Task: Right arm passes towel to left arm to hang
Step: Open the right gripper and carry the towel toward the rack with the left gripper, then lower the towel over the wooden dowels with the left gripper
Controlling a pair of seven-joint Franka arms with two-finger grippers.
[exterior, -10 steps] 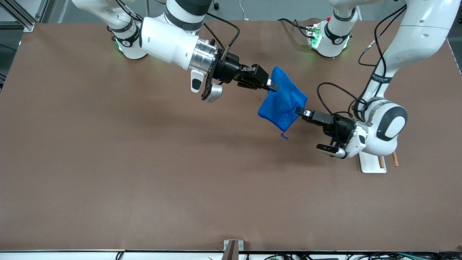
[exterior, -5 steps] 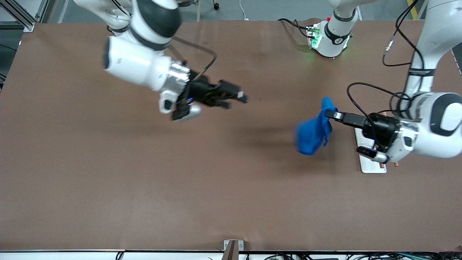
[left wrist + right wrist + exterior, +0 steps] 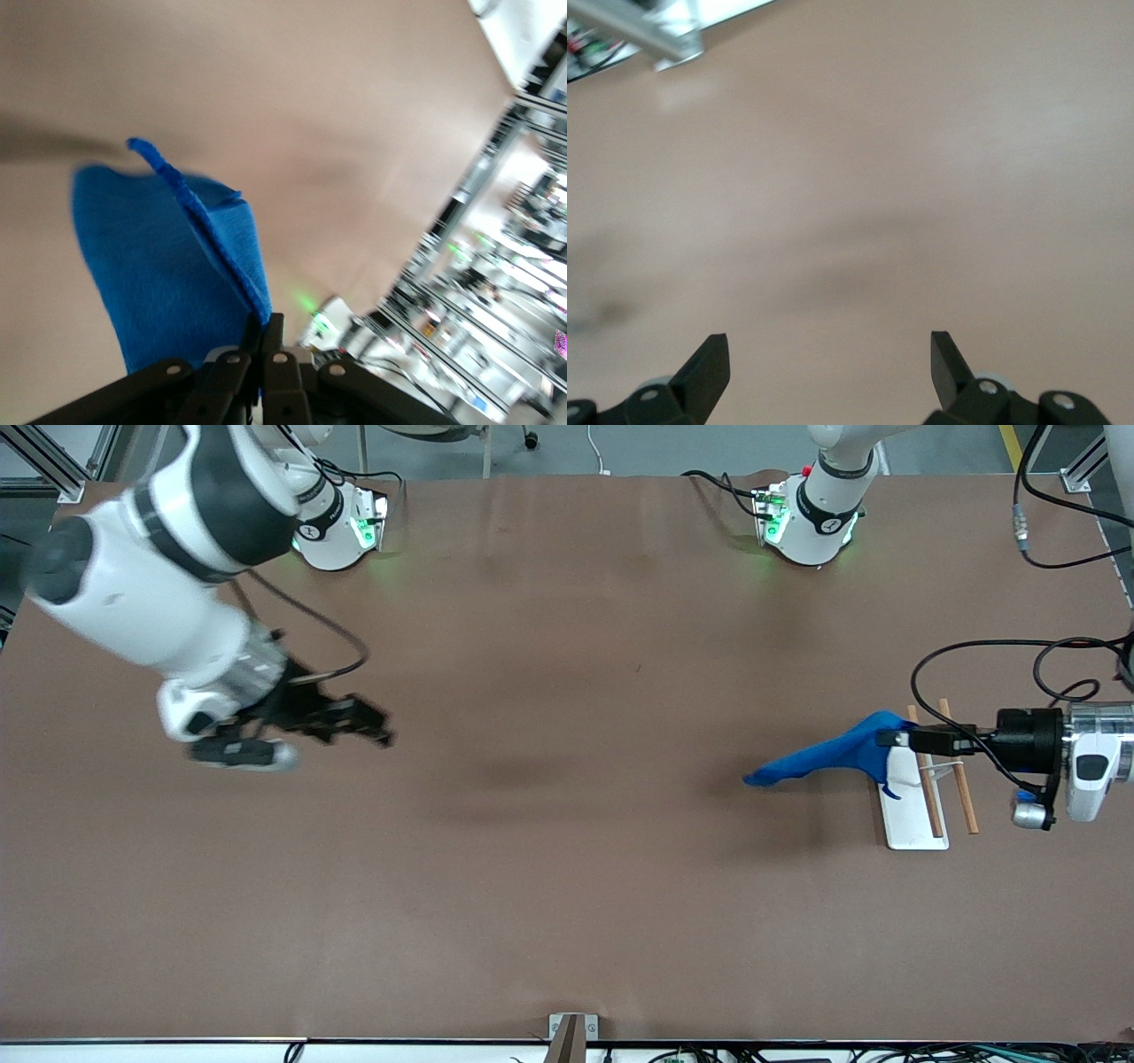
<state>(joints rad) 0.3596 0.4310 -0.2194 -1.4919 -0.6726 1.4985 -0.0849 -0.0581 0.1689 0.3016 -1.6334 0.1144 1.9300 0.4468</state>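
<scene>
- The towel (image 3: 828, 755) is pinched at one edge in the left gripper (image 3: 890, 738), jaws clamped tight on the blue cloth, and it trails out sideways in the air over the table toward the middle
- In the left wrist view the cloth (image 3: 168, 257) fans out from the closed fingers, hem showing as a darker ridge
- Just under the left gripper sits the rack (image 3: 917, 797), a white base with two thin wooden rails, at the left arm's end of the table
- The right gripper (image 3: 376, 726) hangs empty, jaws wide apart, over bare table at the right arm's end; the right arm is pulling back
- Handover looks done; hanging is the step in hand
- Next move calls for carrying the cloth across a rail so it drapes on both sides before letting go
</scene>
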